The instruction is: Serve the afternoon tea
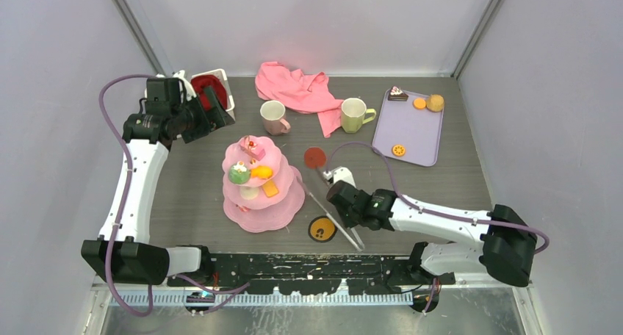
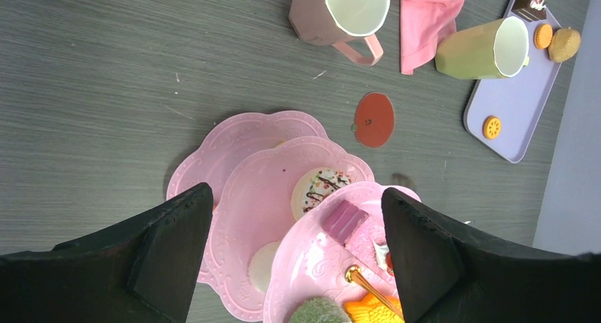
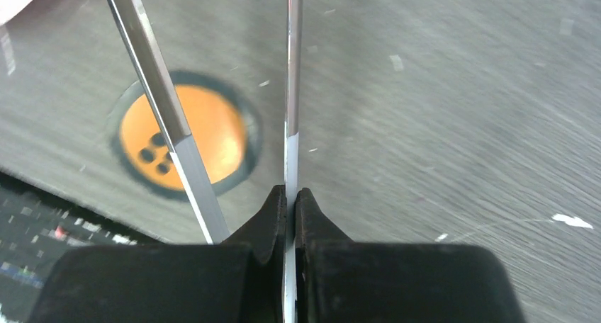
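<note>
The pink three-tier cake stand (image 1: pixel 279 211) stands left of centre and carries several toy pastries, among them a green ball (image 1: pixel 238 174) and an orange fish cake (image 1: pixel 262 173). My left gripper (image 1: pixel 213 109) is open and empty, high above the table behind the stand; in the left wrist view (image 2: pixel 296 192) the stand (image 2: pixel 248 217) lies below it. The pale pink mug (image 1: pixel 273 117) and the yellow-green mug (image 1: pixel 354 114) stand behind the stand. My right gripper (image 1: pixel 338 201) is shut on one arm of the metal tongs (image 3: pixel 290 110), low over the table.
A lavender tray (image 1: pixel 411 133) at back right holds a cake slice (image 1: pixel 397 93) and orange cookies. A pink cloth (image 1: pixel 297 89) lies at the back, a white basket (image 1: pixel 220 81) at back left. A red-brown disc (image 1: pixel 315 157) and an orange black-rimmed disc (image 1: pixel 321 229) lie by the tongs.
</note>
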